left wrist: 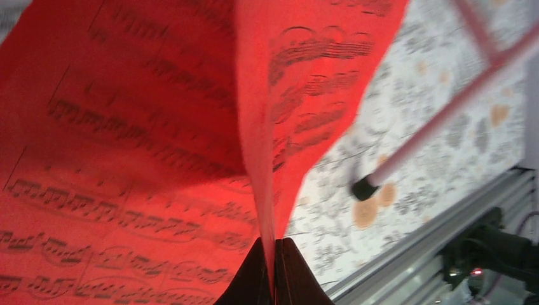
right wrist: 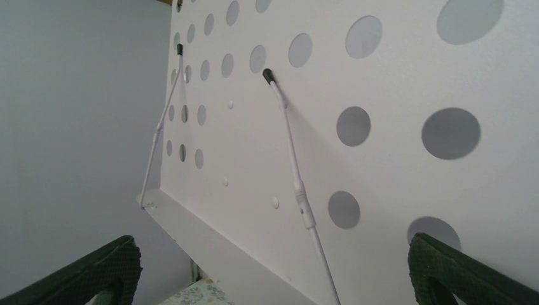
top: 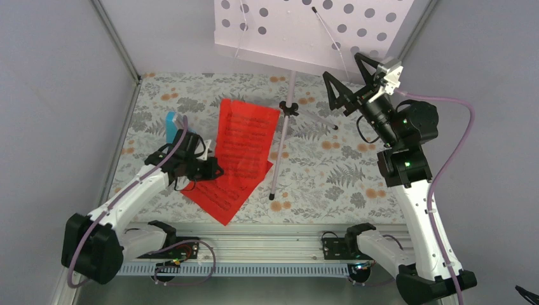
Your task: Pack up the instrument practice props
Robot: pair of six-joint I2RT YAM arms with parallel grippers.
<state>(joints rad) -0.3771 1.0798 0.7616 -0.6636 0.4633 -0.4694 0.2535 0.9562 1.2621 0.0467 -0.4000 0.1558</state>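
The pale lilac music stand (top: 305, 28) stands at the back centre, its perforated desk tilted, its pole (top: 283, 136) reaching down to the table. Red sheet-music pages (top: 241, 146) lie on the floral table to its left. My left gripper (top: 213, 170) is shut on the edge of one red page (left wrist: 267, 159), which curls up between the jaws. The light-blue metronome (top: 171, 127) stands behind the left arm. My right gripper (top: 346, 82) is open, raised just below the desk's lower right edge; the right wrist view shows the desk (right wrist: 394, 159) and its wire page holders (right wrist: 295, 184) close ahead.
Grey walls close in the left, right and back. A metal rail (top: 267, 244) runs along the table's near edge. A tripod leg tip (left wrist: 365, 187) rests on the floral cloth (top: 330, 171) beside the red pages.
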